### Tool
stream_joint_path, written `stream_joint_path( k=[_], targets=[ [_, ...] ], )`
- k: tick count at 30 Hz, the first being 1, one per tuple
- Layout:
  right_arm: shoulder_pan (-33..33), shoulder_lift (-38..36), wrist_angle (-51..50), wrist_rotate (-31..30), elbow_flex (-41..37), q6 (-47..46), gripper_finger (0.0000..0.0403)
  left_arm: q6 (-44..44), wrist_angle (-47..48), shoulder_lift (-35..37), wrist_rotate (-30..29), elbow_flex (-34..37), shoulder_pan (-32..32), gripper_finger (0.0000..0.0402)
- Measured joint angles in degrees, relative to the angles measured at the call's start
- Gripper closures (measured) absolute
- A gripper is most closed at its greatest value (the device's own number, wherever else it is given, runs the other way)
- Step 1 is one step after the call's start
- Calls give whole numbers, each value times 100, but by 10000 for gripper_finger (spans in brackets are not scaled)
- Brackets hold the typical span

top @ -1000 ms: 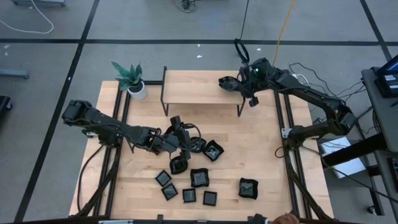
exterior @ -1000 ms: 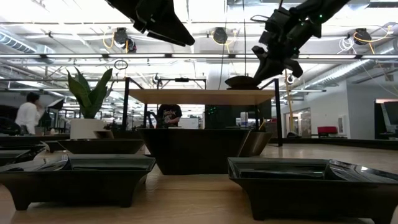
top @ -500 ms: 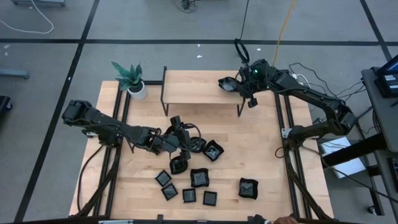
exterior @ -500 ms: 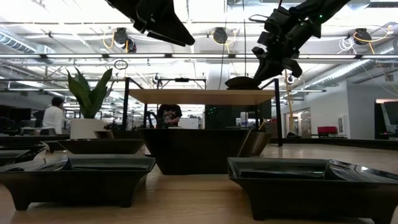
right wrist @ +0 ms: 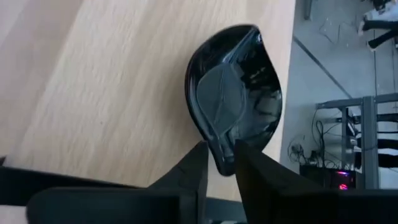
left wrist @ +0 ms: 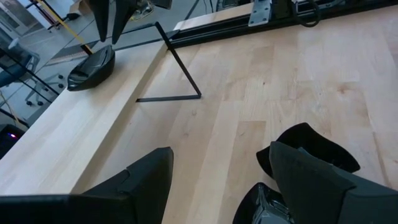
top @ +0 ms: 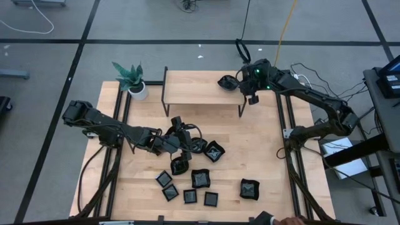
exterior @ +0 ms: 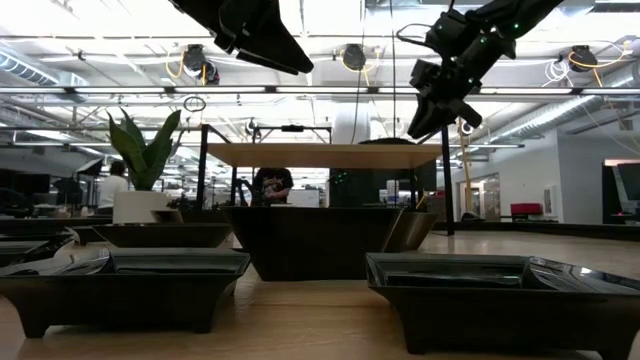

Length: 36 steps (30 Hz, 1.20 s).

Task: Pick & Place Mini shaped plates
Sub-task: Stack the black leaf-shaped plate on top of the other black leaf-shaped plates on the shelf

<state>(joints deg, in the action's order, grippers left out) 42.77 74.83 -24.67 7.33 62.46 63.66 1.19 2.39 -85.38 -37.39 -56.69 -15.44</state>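
Left end effector (top: 180, 142) high over the pale wooden worktop (top: 262, 150), fingers spread apart, grasping nothing; glossy black mini shaped plates (top: 201, 179) clustered just beside and below it; right end effector (top: 240, 82) at the raised wooden shelf's (top: 200, 86) right end, fingers slightly parted astride the tip of a rounded glossy black dish (right wrist: 235, 99); clamped or released, cannot tell; dish sits on shelf edge.

A wooden table (top: 262, 150) carries black plates (top: 200, 179), a raised shelf (top: 200, 87), seemingly a plant (top: 130, 76).
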Motion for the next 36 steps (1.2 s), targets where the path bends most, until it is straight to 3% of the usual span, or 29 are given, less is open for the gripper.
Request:
stream_joint_path(
  k=[9,12,16,19,23,32,36],
  targets=[
    [-289,-279,376,13,0,-788,323,0,2,0,2,0,0,133],
    [-474,-463,671,16,0,-2325,323,-69,10,0,35,0,-2,133],
    [-644,-670,760,219,0,-4376,317,-224,84,0,734,0,-2,133],
    [-801,-717,574,1165,-59,-4662,306,-288,127,0,1081,0,-24,133],
    [-1222,-717,1384,2248,-586,-5117,293,-272,183,0,1070,0,-81,133],
    [-2318,-713,3287,2215,-1812,-4944,268,-433,350,0,1094,0,-204,133],
    [-2789,-713,3548,1473,-2152,-4946,268,-524,440,0,1093,0,-199,133]
  ],
)
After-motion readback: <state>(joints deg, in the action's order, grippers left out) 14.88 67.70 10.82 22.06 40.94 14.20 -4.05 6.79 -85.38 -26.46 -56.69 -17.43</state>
